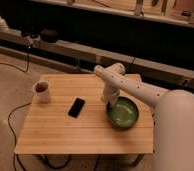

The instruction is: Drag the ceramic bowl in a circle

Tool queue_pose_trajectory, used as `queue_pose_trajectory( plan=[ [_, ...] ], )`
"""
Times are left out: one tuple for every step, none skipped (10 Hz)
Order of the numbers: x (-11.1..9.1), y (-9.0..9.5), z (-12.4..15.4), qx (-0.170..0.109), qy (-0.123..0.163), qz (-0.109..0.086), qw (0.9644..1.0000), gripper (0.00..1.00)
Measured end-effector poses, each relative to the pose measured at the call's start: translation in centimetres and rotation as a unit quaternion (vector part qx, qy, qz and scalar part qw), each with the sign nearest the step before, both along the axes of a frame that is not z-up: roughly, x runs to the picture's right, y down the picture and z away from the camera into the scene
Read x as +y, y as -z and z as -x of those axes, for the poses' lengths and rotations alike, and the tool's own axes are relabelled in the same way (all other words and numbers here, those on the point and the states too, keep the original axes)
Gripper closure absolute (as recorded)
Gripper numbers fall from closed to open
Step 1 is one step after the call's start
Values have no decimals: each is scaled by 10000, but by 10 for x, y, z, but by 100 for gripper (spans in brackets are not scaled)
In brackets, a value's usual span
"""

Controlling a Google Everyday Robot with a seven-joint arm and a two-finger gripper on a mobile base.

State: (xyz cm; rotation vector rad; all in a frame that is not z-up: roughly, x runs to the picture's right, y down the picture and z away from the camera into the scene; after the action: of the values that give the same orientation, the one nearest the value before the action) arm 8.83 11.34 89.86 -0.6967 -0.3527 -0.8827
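The ceramic bowl (pixel 123 113) is a wide, shallow, glossy green bowl with a darker rim. It sits on the right part of the wooden table (pixel 55 135). My white arm reaches in from the right. My gripper (pixel 110 100) points down at the bowl's far left rim and touches it there.
A small white mug (pixel 42 91) with dark contents stands at the table's left side. A black phone (pixel 76 107) lies flat near the middle. Cables run along the floor at the left. A dark bench and shelving stand behind the table.
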Motion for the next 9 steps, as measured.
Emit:
queue_pose_trajectory(
  plan=[
    [12,2,18,-200,176,133,9996,85],
    [22,5,32,-375,335,236,9985,85],
    [34,11,51,-605,536,343,9961,85],
    [40,19,64,-779,683,388,9939,85],
    [45,31,73,-931,830,408,9913,85],
    [53,44,77,-1027,965,438,9890,85],
    [59,50,76,-1053,1033,471,9879,85],
    [74,59,64,-967,1058,583,9880,85],
    [81,61,56,-879,1022,656,9887,85]
  ],
)
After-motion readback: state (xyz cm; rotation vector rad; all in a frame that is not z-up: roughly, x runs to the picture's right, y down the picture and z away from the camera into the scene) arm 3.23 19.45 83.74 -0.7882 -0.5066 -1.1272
